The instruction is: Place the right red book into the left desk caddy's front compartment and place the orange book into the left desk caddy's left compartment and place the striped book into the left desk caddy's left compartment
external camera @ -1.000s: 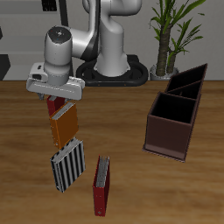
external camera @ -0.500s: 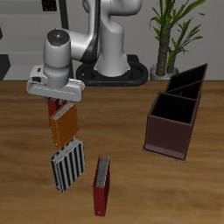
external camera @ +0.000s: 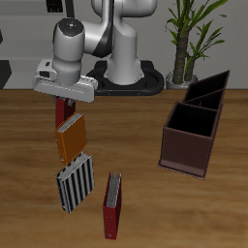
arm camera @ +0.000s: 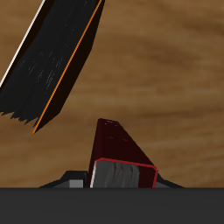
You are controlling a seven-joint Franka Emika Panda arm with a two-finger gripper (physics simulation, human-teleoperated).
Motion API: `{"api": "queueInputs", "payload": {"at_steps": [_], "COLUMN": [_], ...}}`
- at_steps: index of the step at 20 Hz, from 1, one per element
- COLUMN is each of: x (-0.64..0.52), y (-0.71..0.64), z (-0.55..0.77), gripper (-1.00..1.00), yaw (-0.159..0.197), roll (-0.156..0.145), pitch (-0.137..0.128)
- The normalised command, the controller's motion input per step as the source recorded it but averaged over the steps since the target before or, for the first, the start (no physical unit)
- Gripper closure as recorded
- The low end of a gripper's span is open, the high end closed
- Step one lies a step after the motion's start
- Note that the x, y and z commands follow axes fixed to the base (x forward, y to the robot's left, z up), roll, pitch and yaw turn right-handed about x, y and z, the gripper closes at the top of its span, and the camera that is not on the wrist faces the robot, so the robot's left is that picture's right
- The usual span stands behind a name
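Exterior view: the gripper [external camera: 66,97] hangs above the table with the right red book [external camera: 64,111] clamped between its fingers, the book dangling below the hand, clear of the wood and just behind the orange book [external camera: 70,139]. The orange book stands upright; nearer the table's front edge stands the striped book [external camera: 74,183], and beside that a longer, darker red book [external camera: 112,204] (not one of ours). The left desk caddy [external camera: 206,89], dark reddish-brown, sits well apart across the table. The wrist view confirms the hold: the red cover [arm camera: 120,144] runs out from between the jaws over bare wood, with a dark slab edged in orange [arm camera: 54,52] close by, which I cannot identify for certain. Judgement: the step in hand is the carry to the caddy's front compartment. To do it well, gain enough height to clear the brown caddy's walls, keep the book hanging plumb so it does not swing, line its thin edge with the slot, then lower before letting go.
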Motion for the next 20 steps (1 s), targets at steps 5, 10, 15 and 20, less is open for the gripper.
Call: {"api": "queueInputs", "payload": {"at_steps": [5, 10, 15, 20], "x": [-0.22, -0.20, -0.31, -0.24], "y": [0.53, 0.46, 0.63, 0.53], "z": [0.27, 0.12, 0.20, 0.29], "gripper": [1.00, 1.00, 1.00, 1.00], "yaw": [0.023, 0.011, 0.029, 0.000], "roll": [0.021, 0.013, 0.079, 0.122], "pitch": [0.004, 0.026, -0.022, -0.028]}}
